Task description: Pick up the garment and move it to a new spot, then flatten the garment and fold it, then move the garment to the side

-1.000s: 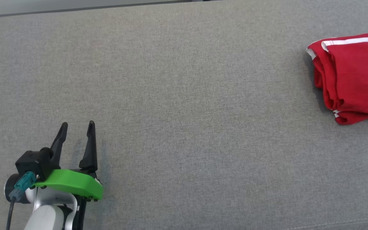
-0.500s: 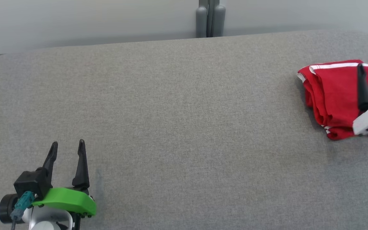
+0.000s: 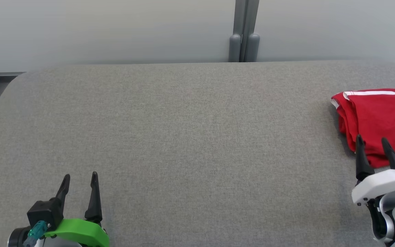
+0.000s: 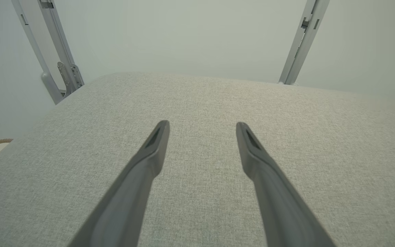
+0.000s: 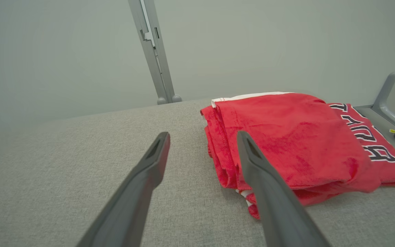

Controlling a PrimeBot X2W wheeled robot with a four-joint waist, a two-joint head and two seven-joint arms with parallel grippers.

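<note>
The grey table (image 3: 197, 137) is looked down on from the head, forward to the wall (image 3: 115, 31). From each wrist it is seen low and close, along the left gripper (image 4: 201, 125) and right gripper (image 5: 202, 135). The red garment (image 5: 286, 137) is shared by the head and right wrist views.

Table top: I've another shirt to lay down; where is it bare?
Bare grey fabric table from the left end effector across the middle to the folded red white-trimmed garment. Crowded at the right edge, around garment and right end effector.
</note>
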